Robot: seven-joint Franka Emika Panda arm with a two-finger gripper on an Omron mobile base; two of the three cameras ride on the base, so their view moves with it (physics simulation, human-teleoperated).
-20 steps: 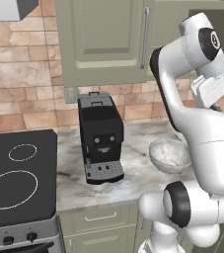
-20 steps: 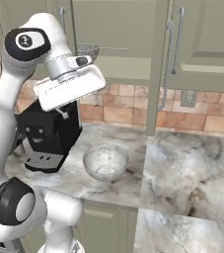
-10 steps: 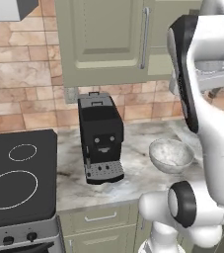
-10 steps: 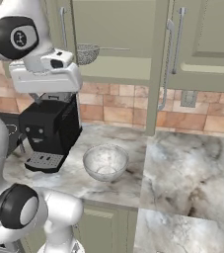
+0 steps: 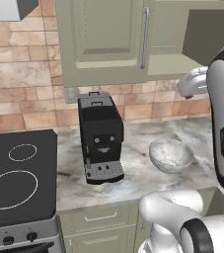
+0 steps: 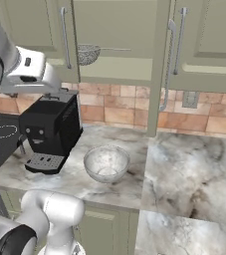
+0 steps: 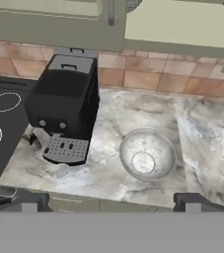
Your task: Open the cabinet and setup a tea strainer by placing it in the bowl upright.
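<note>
Gripper (image 7: 111, 197) wide open and empty, high above the tabletop (image 6: 184, 169), tea strainer (image 6: 88, 53) on the shelf inside the open cabinet (image 6: 114, 40), bowl (image 6: 106, 163) beside the coffee machine (image 6: 50, 132); risk of clipping the door edge or tipping the strainer on a careless reach.

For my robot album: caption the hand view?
Marbled whitish-grey bowl waits beside black coffee machine on the counter.

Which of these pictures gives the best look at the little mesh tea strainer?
The right base view: the tea strainer sits on the shelf of the open cabinet, its mesh basket and thin handle in plain sight. The hand view catches only a sliver of mesh at its top edge. In the left base view I cannot make it out.
</note>
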